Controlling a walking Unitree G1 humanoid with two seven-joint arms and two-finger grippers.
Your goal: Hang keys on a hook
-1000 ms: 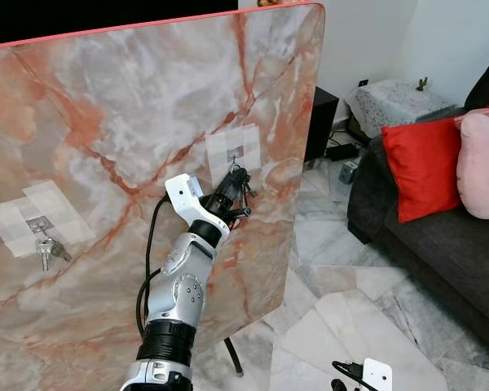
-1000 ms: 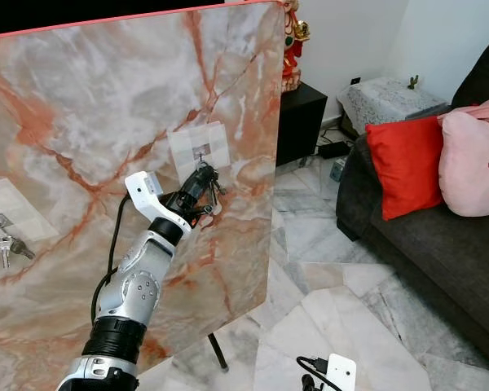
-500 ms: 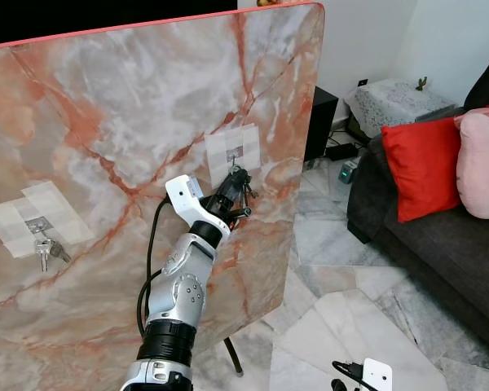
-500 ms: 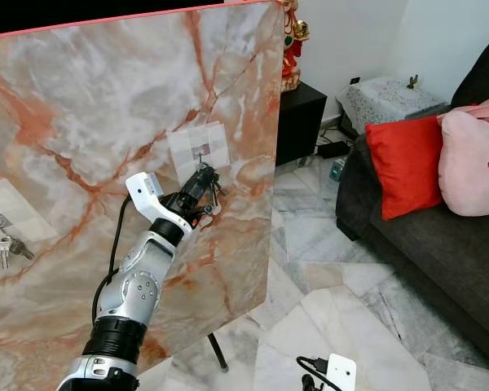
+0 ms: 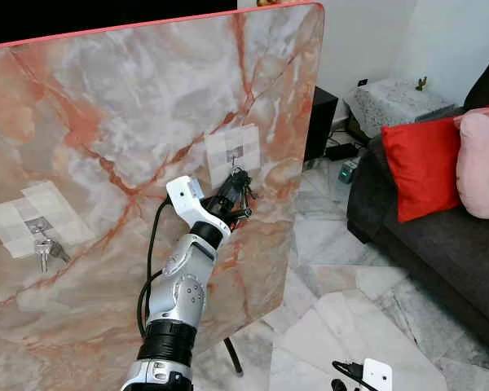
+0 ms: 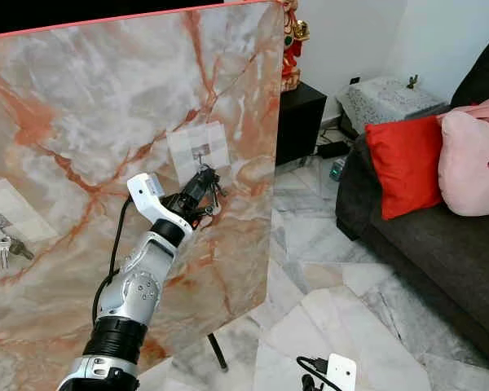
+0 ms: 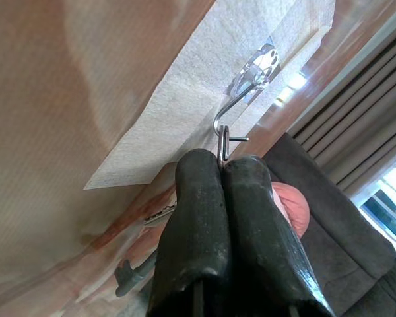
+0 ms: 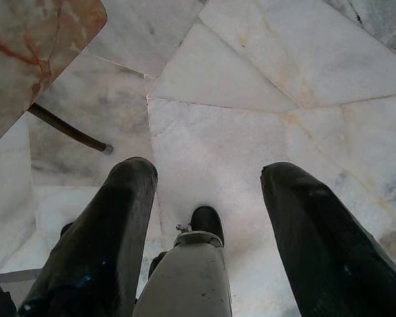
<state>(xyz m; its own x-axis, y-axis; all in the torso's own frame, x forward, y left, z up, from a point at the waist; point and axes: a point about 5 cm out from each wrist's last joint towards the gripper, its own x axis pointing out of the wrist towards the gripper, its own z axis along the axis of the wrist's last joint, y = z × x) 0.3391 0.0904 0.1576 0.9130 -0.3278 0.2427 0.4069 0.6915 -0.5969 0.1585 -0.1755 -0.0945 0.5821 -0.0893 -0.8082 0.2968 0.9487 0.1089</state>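
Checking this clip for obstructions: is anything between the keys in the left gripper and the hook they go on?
Nothing visible. The left gripper pinches the key ring right at the hook tip, with only bare white tape behind.

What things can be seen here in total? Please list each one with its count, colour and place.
marble board: 1, pink-orange and white, upright, before the robot.
hooks: 2, silver, on white patches; right one, left one.
held keys: 1 bunch, dark, at the right hook, ring pinched by the left gripper.
hung keys: 1 bunch, silver, on the left hook.
sofa: 1, dark grey, at right.
cushions: 1 red, 1 pink, on the sofa.
cabinet: 1, black, behind the board.
left gripper: shut on the key ring.
right gripper: open, above the floor.
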